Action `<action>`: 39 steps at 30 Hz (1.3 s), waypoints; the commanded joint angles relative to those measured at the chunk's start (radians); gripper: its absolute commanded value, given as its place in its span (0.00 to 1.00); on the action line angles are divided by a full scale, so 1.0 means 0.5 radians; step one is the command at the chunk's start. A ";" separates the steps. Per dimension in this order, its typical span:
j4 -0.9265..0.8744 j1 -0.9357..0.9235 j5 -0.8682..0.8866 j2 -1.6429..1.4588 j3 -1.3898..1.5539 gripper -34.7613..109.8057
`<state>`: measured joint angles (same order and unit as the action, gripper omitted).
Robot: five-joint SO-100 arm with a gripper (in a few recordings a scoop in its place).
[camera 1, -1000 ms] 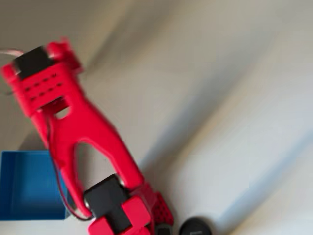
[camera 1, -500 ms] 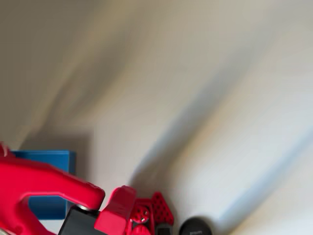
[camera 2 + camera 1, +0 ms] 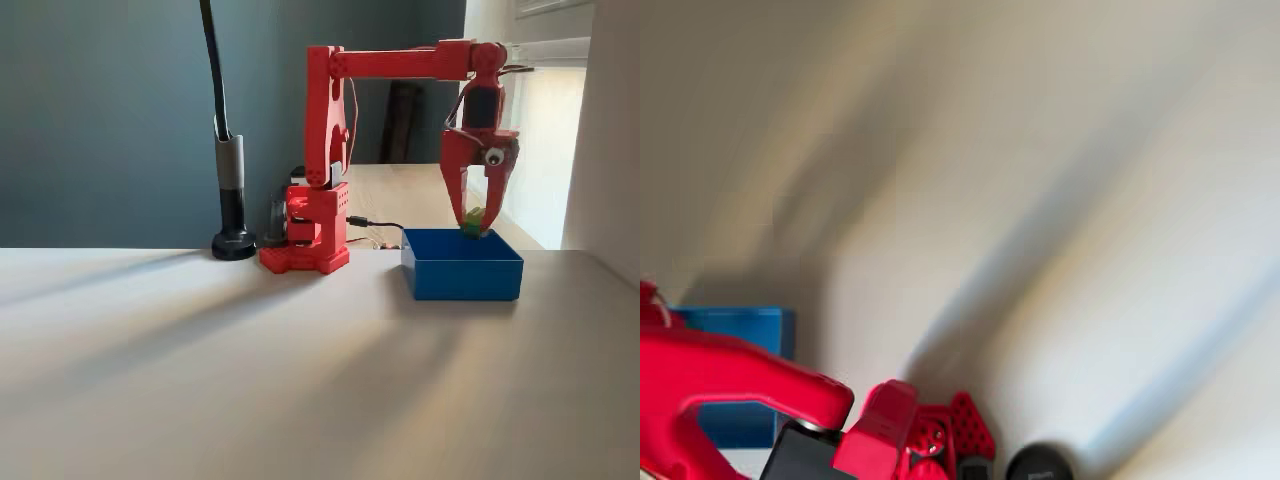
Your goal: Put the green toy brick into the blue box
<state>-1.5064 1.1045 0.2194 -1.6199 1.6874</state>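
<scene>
**Over the box, brick ready to drop**

Above the blue box (image 3: 462, 266), the red arm (image 3: 395, 62) reaches out level, its gripper (image 3: 475, 226) pointing straight down so the load falls inside. The fingers narrow around the green toy brick (image 3: 472, 216), seemingly just above the rim. From overhead, the arm covers most of the box (image 3: 740, 325) on the pale table (image 3: 250, 380).
</scene>
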 commanded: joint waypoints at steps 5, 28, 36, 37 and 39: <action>0.058 0.018 0.009 -0.172 0.061 0.24; 0.052 0.021 -0.092 -0.175 -0.123 0.24; 0.055 -0.328 -0.028 -0.184 -0.448 0.24; 0.055 -0.399 -0.037 -0.184 -0.466 0.24; 0.058 -0.549 -0.071 -0.178 -0.491 0.24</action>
<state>-1.4726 0.9204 0.1856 -1.6199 1.5110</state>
